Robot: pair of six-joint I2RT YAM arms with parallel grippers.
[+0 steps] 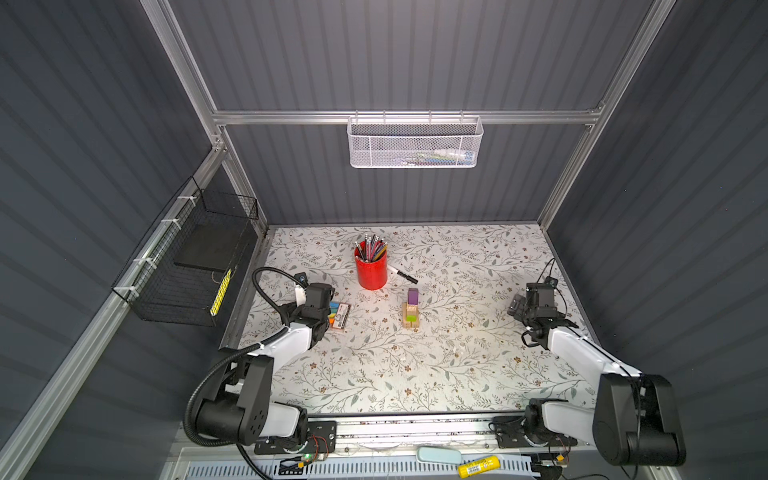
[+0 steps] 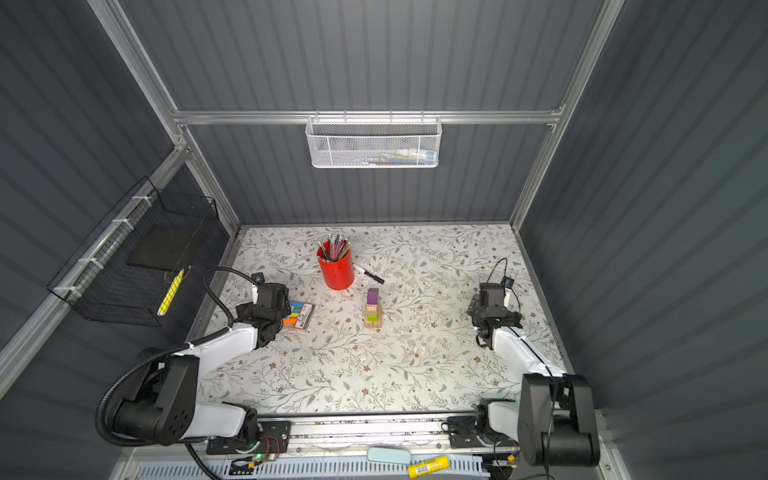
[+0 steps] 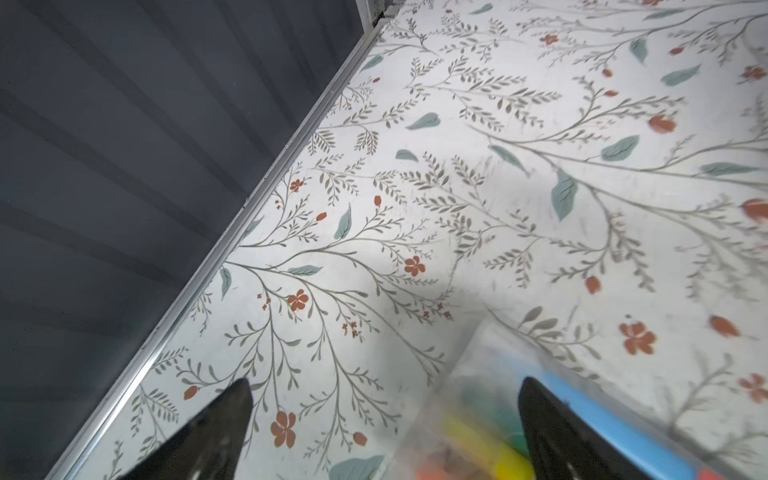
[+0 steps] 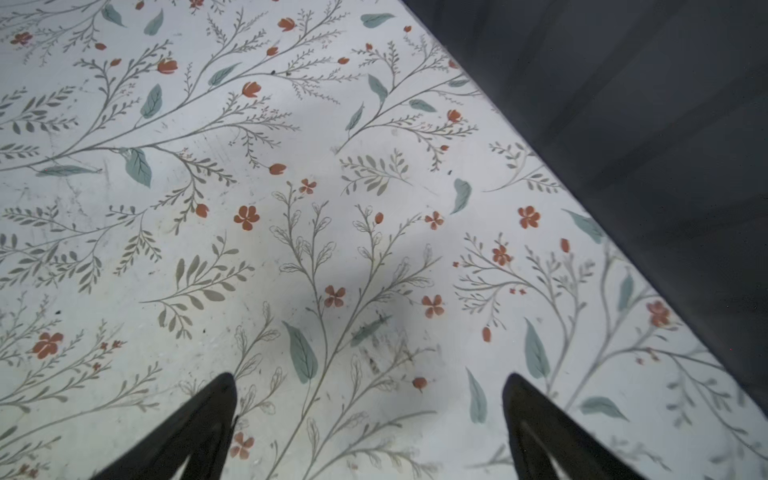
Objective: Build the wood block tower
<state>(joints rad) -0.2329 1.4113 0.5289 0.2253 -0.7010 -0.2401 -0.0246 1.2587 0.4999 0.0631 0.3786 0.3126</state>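
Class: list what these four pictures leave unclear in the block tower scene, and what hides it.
- Tower: too small in both top views to count its layers; absent from both wrist views.
- White mesh basket: contents blurred behind mesh, both top views.
- Colourful packet: blurred, cut off, left wrist view.

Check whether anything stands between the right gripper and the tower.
Nothing visible does. Only bare tabletop lies between the open right gripper and the tower in both top views. The red pencil cup and the marker lie behind the tower, off that line.
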